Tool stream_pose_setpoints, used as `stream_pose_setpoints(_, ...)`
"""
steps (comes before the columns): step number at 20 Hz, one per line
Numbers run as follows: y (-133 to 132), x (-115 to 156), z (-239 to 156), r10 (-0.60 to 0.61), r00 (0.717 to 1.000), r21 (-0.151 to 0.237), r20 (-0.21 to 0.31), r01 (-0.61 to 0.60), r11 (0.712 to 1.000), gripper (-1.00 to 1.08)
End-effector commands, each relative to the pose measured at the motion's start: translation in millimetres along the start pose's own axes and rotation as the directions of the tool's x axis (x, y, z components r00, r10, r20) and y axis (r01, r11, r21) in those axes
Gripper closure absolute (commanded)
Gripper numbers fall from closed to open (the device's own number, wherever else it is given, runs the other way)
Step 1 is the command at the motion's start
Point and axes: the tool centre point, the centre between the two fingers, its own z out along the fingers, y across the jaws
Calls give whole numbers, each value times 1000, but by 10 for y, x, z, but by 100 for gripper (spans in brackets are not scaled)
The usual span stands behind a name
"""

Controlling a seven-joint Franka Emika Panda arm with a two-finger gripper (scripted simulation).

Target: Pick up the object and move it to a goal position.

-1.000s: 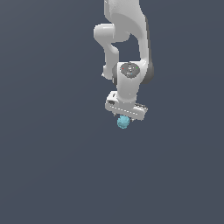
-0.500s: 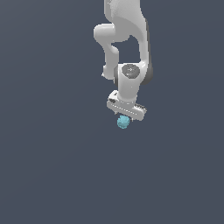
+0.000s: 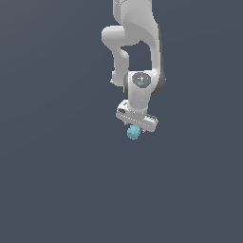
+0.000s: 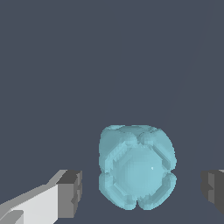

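The object (image 3: 134, 132) is a small lumpy light-teal blob directly under the white arm's hand in the exterior view. In the wrist view the object (image 4: 138, 166) lies between the two grey-tipped fingers (image 4: 70, 194). There is a gap between it and each finger, so neither pad touches it. My gripper (image 3: 135, 128) is open around the object, which is also how my gripper (image 4: 141, 189) appears in the wrist view. Whether the object rests on the surface cannot be told. No goal marker shows.
A plain dark grey-blue surface (image 3: 57, 190) fills both views. The white arm (image 3: 135, 42) comes down from the top of the exterior view.
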Motion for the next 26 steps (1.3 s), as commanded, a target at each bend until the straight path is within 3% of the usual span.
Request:
stream_pose_setpoints(1, 6, -6, 105, 1, 1000, -1, 1, -1, 1000, -92)
stream_pose_setpoints(11, 4, -6, 399, 4, 1000, 0, 0, -4, 1000, -92)
stream_pose_setpoints(12, 4, -6, 399, 4, 1000, 0, 0, -4, 1000, 108)
stream_pose_setpoints(26, -4, 32, 359, -2, 1000, 9, -10, 2, 1000, 108)
